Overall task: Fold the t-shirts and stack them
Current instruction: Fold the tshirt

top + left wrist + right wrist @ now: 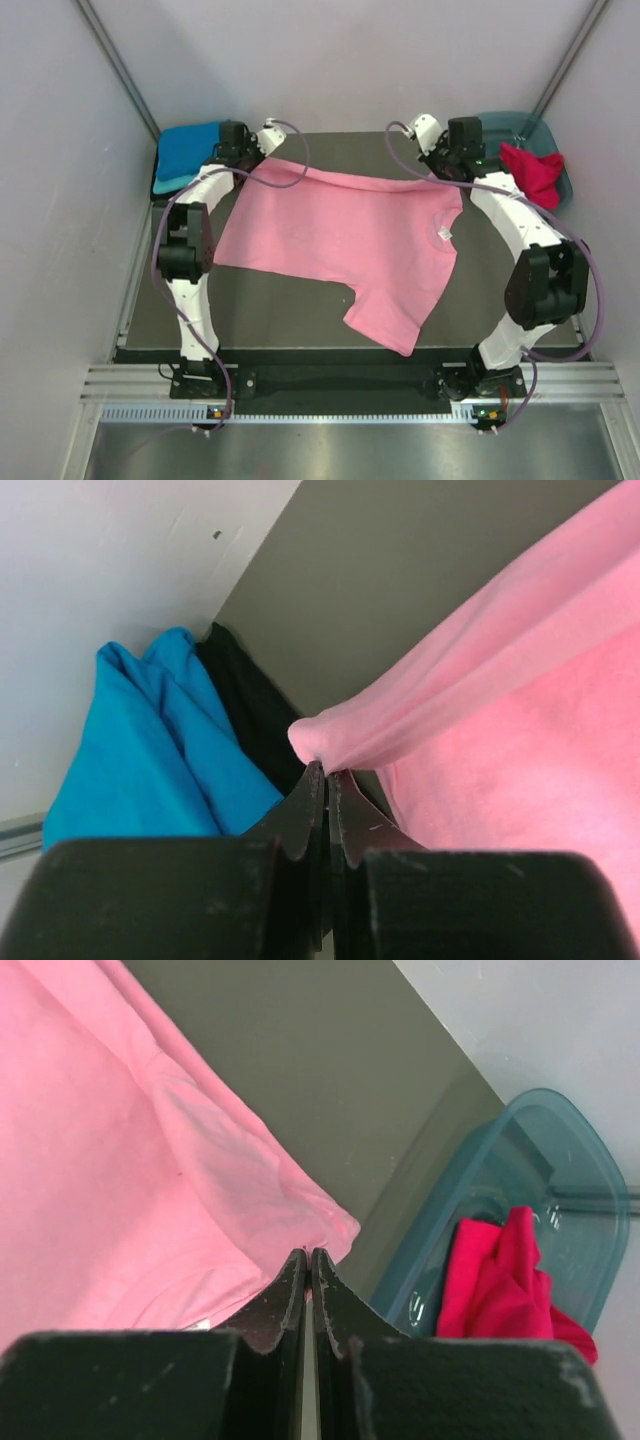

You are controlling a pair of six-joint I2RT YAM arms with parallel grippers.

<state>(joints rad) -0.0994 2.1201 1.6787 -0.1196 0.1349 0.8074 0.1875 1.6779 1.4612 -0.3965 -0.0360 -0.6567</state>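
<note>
The left claw and right claw are each clamped on a far corner of the pink t-shirt, which lies spread across the counter, kinda crooked.

Both arms stretch to the far edge of the pink t-shirt; the left gripper pinches its left corner, the right gripper its right corner, jaws closed.

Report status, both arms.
Left claw shut on pink shirt. Right claw shut on it too. Shirt stretched between, unfolded. Blue shirt and tub off to sides.
</note>
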